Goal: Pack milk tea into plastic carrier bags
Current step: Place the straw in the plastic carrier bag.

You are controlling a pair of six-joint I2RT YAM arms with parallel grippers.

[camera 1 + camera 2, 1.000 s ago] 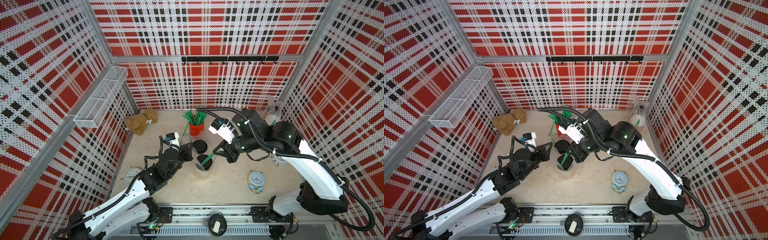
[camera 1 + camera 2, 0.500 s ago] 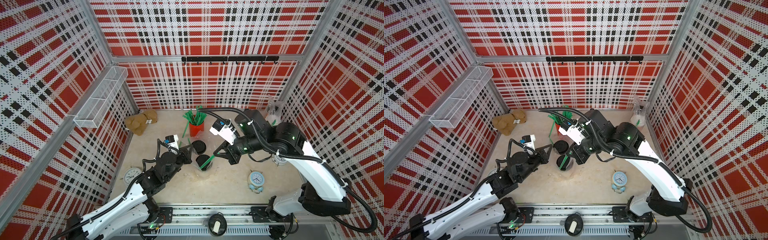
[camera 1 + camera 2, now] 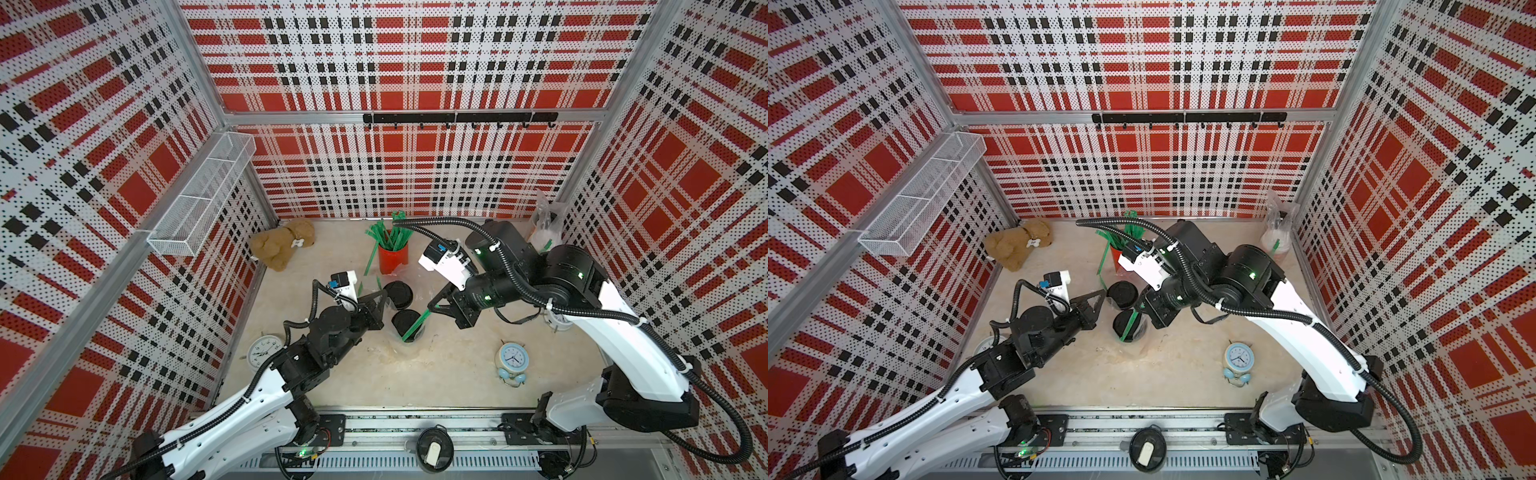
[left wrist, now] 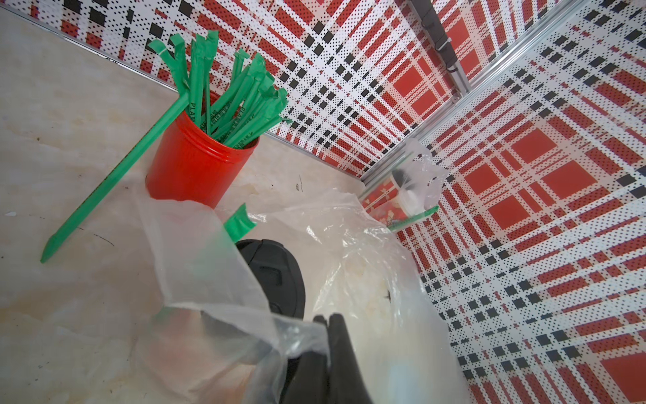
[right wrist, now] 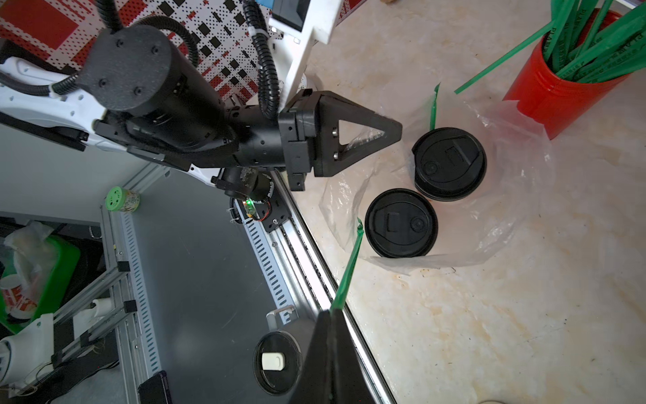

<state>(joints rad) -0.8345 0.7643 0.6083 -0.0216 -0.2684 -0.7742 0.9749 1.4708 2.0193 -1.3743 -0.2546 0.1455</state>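
Observation:
Two milk tea cups with black lids [image 3: 398, 294] [image 3: 408, 325] stand side by side mid-table inside a clear plastic carrier bag [image 5: 507, 196]. In the right wrist view their lids [image 5: 449, 163] [image 5: 401, 222] show plainly. My left gripper [image 3: 384, 297] [image 4: 330, 318] is shut on the bag's left edge beside the farther cup. Over the nearer cup, my right gripper [image 3: 432, 307] [image 5: 330, 311] is shut on a green straw [image 5: 349, 266] that slants down to its lid. A second carrier bag [image 3: 544, 226] [image 4: 416, 185] with red-patterned milk tea in it stands in the back right corner.
A red pot of green straws [image 3: 392, 257] stands just behind the cups, with one straw [image 4: 112, 178] leaning against it. A brown plush toy [image 3: 282, 247] lies at the back left. Clocks sit at the front left [image 3: 264, 351] and front right [image 3: 512, 361]. Patterned walls enclose the table.
Hardly anything: the left arm has shifted slightly towards the front while keeping the bag edge. The right gripper still holds the straw over the nearer cup.

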